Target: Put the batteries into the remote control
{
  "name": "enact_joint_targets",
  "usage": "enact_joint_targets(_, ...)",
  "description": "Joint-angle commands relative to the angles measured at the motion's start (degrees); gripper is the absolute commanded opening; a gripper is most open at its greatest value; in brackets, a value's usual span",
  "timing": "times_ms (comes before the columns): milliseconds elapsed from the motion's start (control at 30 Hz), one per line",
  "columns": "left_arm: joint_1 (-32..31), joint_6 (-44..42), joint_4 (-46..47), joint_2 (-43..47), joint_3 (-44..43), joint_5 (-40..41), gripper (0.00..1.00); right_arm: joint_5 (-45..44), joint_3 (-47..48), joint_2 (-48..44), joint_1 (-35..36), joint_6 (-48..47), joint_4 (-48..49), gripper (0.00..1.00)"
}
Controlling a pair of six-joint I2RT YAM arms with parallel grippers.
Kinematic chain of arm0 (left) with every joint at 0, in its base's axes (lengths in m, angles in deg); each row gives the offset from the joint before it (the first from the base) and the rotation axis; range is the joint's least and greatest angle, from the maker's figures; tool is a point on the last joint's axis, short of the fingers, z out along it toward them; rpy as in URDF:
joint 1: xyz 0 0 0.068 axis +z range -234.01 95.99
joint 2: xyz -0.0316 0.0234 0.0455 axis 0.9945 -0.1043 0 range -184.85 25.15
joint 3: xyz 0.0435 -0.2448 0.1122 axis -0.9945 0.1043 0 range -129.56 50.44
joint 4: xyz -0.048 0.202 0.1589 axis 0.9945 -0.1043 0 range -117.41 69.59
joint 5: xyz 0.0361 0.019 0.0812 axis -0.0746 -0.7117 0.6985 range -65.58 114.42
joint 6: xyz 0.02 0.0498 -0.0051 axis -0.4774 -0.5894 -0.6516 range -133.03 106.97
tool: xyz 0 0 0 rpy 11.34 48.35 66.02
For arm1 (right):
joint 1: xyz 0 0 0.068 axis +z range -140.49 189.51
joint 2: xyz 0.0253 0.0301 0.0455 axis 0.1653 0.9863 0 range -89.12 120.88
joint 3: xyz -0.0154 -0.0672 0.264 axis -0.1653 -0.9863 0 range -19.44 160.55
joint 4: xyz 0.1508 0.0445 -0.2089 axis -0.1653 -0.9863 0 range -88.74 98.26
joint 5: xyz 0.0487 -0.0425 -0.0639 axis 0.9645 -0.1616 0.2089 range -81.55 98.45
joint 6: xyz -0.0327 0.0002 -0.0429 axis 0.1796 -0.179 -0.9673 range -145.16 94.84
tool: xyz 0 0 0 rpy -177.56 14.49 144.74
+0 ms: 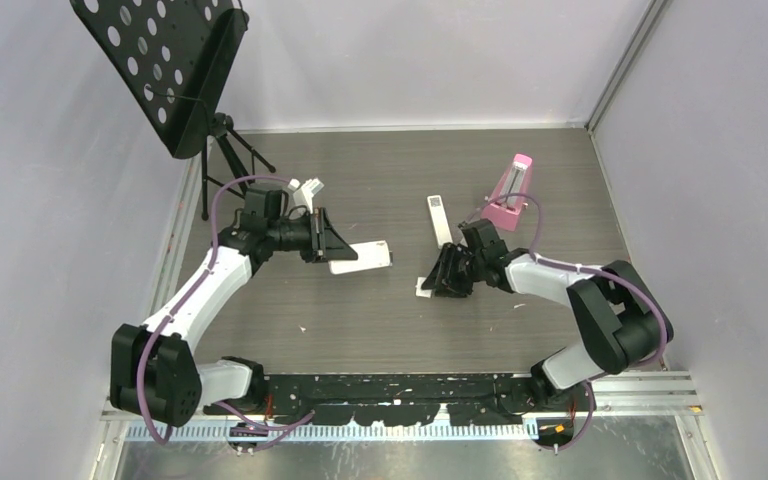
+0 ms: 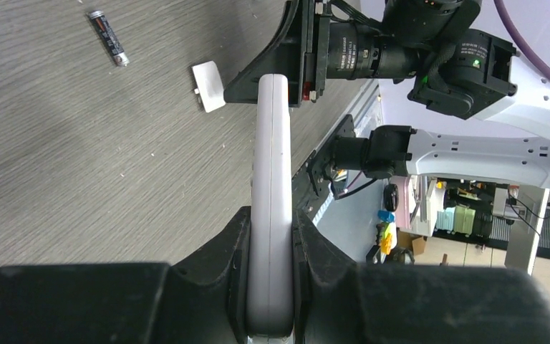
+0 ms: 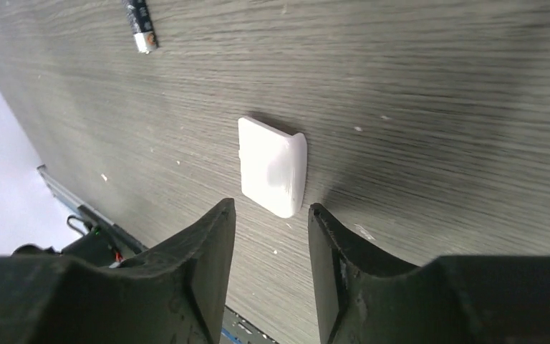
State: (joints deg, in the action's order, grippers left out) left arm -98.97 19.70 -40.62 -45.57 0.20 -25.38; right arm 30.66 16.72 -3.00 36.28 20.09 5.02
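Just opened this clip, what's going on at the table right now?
The left end effector is shut on one end of the white remote control. The right end effector is open and poised right next to a small white cover piece that lies on the table; it is not gripping it. A battery lies loose on the table nearby, untouched.

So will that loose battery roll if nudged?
Likely: the battery is a smooth cylinder lying sideways on the flat table, so a side push should roll it. Slim and hard-looking, it may slip from a pinch.
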Motion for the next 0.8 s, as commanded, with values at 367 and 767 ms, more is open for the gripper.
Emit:
enact_joint_targets(367, 0.1, -0.1, 3.1, 3.4, -0.5, -8.0, 0.0, 13.4, 3.6, -17.5, 1.8, -7.4, 9.3, 0.63)
enact_joint_targets(767, -0.3, 8.2, 21.1, 11.1, 5.1, -16.8, 0.0, 15.9, 2.7, -14.5, 7.0, 7.6, 37.6, 0.68)
